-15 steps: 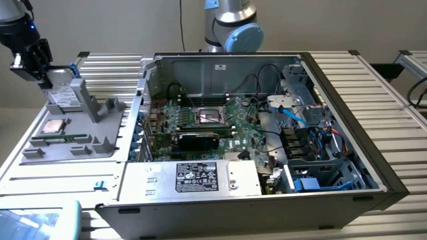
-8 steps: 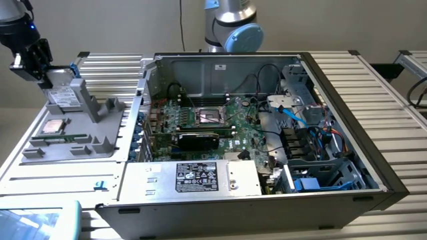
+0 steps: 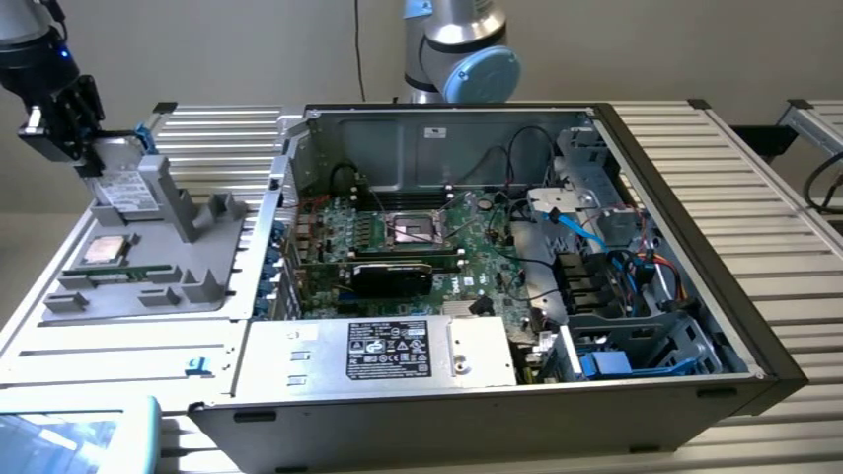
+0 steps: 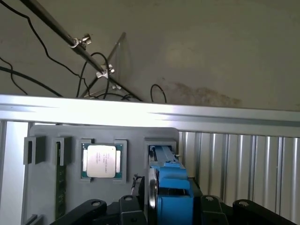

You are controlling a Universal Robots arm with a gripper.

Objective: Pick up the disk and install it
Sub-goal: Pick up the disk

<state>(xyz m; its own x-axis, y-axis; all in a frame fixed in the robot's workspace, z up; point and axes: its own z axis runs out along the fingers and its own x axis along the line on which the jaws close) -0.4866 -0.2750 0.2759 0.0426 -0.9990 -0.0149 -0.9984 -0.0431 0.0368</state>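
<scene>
The disk (image 3: 122, 185) stands on edge in a slot of the grey holder (image 3: 185, 259) at the exterior view's left, its white label facing out. Its blue carrier frame (image 4: 172, 185) and silver edge (image 4: 152, 190) rise straight toward the wrist camera. My gripper (image 3: 90, 158) hangs directly over the top of the disk, with its black body straddling it. In the wrist view the gripper (image 4: 171, 212) sits on both sides of the disk. Whether it grips the disk cannot be made out.
The grey holder also carries a square silver CPU chip (image 3: 103, 250) (image 4: 101, 161) and a memory stick (image 3: 129, 275). The open computer case (image 3: 435, 133) fills the middle, with a motherboard, cables, a power supply (image 3: 395, 351) and blue-edged drive bays (image 3: 633, 351) at the exterior view's right.
</scene>
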